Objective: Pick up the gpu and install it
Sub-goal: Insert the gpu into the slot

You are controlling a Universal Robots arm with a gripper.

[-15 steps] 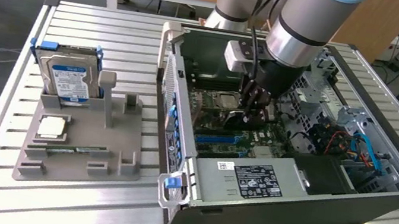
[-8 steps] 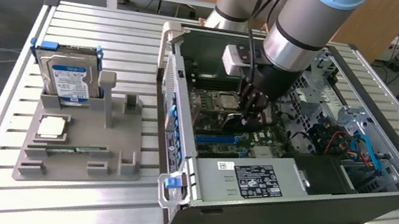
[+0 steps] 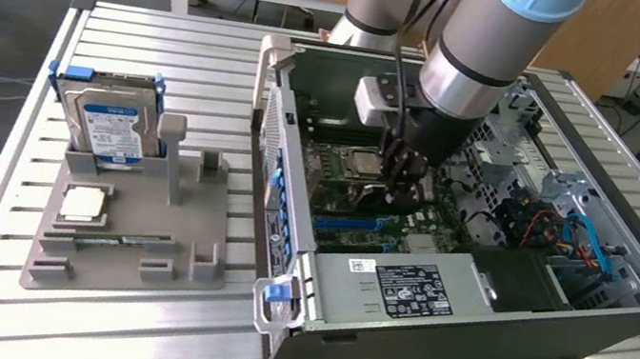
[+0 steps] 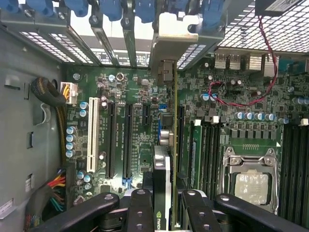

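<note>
The black two-link fingers of the gripper are drawn in against both faces of the gpu, a thin black-faced card seen edge-on. I judge it clamped, not merely flanked.

The card stands on its edge over the green motherboard. Its long axis runs parallel to the long dark expansion slots, from the fingers away to its silver metal bracket at the case's slotted rear wall. It sits between those slots and the silver processor socket. Whether its lower edge is in a slot I cannot tell.

In the exterior view the gripper reaches down into the open dark-grey computer case on the slatted metal counter. The grey parts holder lies well apart on the exterior view's left.
</note>
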